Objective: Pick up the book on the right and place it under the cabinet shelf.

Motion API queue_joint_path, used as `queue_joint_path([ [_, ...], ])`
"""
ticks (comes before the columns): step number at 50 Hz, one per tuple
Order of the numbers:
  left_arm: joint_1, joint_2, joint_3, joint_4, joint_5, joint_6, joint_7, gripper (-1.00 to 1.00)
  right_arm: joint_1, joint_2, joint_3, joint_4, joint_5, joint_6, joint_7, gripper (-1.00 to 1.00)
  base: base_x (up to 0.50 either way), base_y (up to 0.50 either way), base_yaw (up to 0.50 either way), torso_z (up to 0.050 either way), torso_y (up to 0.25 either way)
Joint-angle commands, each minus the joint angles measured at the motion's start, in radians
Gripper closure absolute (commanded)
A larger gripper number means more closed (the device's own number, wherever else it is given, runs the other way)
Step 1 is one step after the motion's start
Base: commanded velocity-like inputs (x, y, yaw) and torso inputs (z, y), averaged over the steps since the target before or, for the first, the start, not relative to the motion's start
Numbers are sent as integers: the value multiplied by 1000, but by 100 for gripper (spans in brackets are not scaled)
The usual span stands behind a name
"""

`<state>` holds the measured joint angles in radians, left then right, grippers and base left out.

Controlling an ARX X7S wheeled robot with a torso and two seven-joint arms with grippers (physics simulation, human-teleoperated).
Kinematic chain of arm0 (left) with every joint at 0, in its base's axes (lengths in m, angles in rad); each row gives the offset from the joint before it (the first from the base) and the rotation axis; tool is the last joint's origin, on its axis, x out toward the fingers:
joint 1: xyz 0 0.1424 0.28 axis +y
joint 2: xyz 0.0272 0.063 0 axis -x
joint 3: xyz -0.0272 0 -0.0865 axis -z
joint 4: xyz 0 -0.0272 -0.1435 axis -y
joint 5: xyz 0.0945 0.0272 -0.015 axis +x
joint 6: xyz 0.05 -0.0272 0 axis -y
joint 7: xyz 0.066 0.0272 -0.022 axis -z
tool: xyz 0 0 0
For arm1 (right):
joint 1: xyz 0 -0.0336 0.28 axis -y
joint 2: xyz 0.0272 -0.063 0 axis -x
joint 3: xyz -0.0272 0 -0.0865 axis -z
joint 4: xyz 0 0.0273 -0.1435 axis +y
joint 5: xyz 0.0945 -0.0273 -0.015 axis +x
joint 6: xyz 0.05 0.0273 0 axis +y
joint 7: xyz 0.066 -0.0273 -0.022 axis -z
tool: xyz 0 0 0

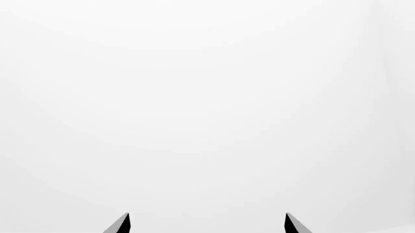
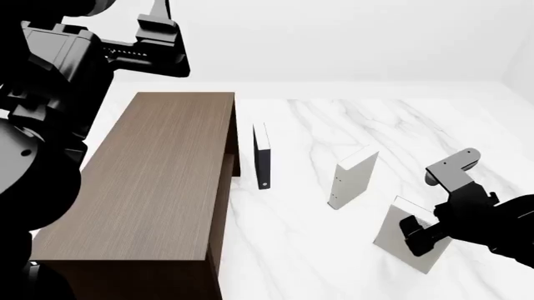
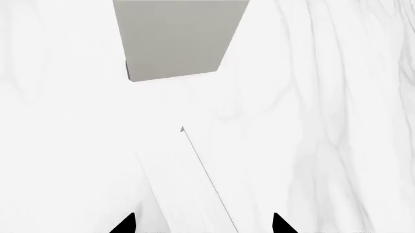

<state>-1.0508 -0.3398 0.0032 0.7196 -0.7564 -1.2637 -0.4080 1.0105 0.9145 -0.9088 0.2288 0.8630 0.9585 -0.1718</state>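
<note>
White marble is filling the head view, with the cabinet [image 2: 150,181] standing at my left and three books upright on the table [image 2: 334,125]. My right gripper [image 2: 421,234] is sitting against the near edge of the book [image 2: 399,228], the pale thin one farthest right. I am judging this as the grasp step: reaching in, not yet lifting. Whether my fingers are closed on it I cannot tell from here. The dotted book [image 2: 351,178] is standing just beyond, and the black book [image 2: 262,156] is near the cabinet. My left gripper [image 2: 159,37] is hanging high above the cabinet, well apart from all of it.

Turning to the right wrist view, the book [image 3: 194,184] is running straight up between my two fingertips [image 3: 126,224], its thin edge centred. The jaws are standing wide on either side, seemingly not pressing. The dotted book [image 3: 178,41] is showing ahead. Next I would be closing squarely on the cover before lifting, since it could tip.

Left wrist view is showing only blank white and my fingertips [image 1: 120,224], spread wide, holding nothing.
</note>
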Motion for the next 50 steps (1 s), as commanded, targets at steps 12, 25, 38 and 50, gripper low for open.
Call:
queue_joint_path([
  [12,17,-10,4,-2,-8,24,-8,-100,-23,-22,-13,40,-14,-21,-1,-100,0,0,0,0,0],
  [25,24,-15,8,-7,-12,36,-13,-100,-26,-32,-24,59,-25,-27,-9,-100,0,0,0,0,0],
  [38,26,-19,15,-14,-13,47,-18,-100,-32,-41,-30,78,-32,-37,-17,-100,0,0,0,0,0],
  [50,29,-24,21,-18,-15,57,-22,-100,-28,-25,-23,39,-19,-22,-7,100,0,0,0,0,0],
])
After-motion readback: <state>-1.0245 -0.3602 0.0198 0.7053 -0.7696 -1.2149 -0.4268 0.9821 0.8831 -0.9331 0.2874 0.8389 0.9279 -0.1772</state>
